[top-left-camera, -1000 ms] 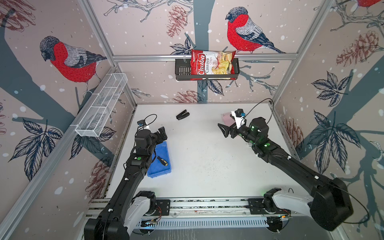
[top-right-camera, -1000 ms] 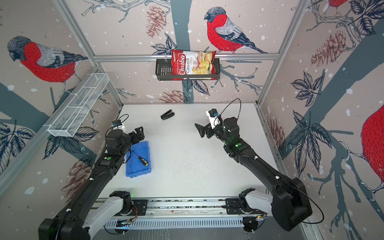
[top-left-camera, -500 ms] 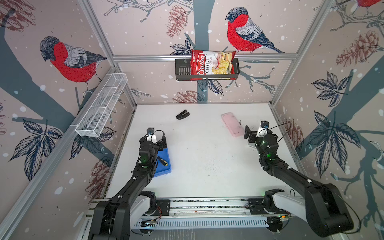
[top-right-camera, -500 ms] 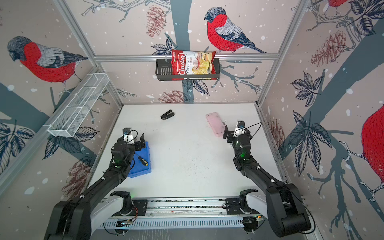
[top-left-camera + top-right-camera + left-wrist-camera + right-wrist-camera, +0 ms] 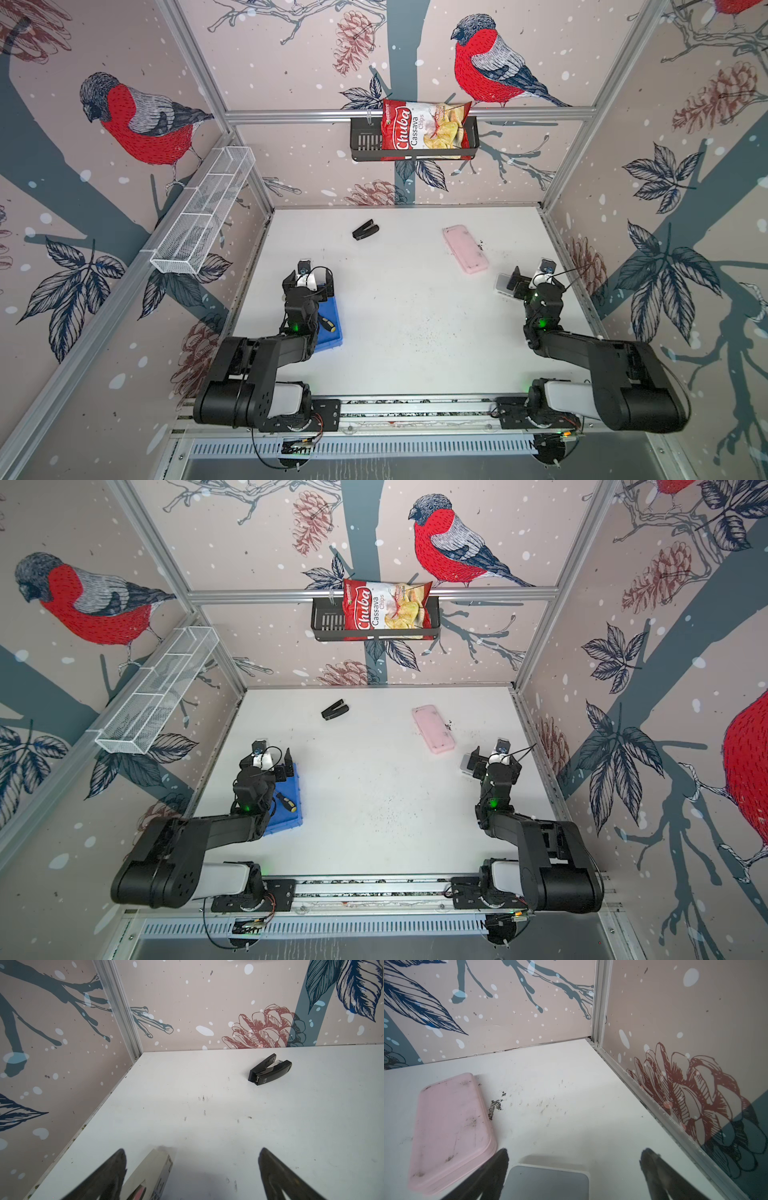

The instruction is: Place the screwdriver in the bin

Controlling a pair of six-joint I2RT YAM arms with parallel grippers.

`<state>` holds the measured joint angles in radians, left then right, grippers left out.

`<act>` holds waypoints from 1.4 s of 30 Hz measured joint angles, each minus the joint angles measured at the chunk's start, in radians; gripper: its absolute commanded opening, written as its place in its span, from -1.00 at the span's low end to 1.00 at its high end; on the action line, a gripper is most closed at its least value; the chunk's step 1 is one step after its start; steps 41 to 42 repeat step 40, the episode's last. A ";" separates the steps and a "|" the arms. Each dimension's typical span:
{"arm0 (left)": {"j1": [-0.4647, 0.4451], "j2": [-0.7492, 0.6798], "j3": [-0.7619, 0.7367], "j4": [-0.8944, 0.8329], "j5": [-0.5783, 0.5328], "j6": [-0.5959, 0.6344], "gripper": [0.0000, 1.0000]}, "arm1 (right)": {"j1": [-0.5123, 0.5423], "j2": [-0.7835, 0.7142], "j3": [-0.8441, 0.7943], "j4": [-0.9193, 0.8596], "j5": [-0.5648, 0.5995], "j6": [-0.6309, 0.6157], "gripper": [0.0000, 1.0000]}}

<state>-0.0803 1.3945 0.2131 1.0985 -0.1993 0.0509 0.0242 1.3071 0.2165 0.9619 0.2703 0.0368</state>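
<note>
The screwdriver (image 5: 328,325), with a smooth yellow-and-black handle, is seen lying inside the shallow rectangular blue plastic bin (image 5: 335,308). The left gripper (image 5: 192,1150) is spread wide and nothing is held in it. The right gripper (image 5: 574,1150) is likewise spread and empty. Both arms are folded low, and the wrists are pointed toward the far wall.

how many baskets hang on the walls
2: a white wire-mesh basket on the left wall, and a black slotted basket on the back wall holding a chips bag.
</note>
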 measured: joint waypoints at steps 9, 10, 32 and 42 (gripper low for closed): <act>0.008 0.160 0.016 0.157 -0.011 -0.026 0.99 | -0.015 0.062 -0.003 0.100 -0.093 0.023 0.99; 0.011 0.161 0.016 0.164 -0.012 -0.027 0.99 | -0.013 0.088 -0.003 0.118 -0.097 0.024 0.99; 0.019 0.167 0.018 0.168 -0.013 -0.043 0.99 | -0.010 0.199 0.019 0.210 -0.122 0.026 0.99; 0.019 0.168 0.022 0.168 -0.012 -0.043 0.99 | -0.011 0.199 0.019 0.210 -0.128 0.039 0.99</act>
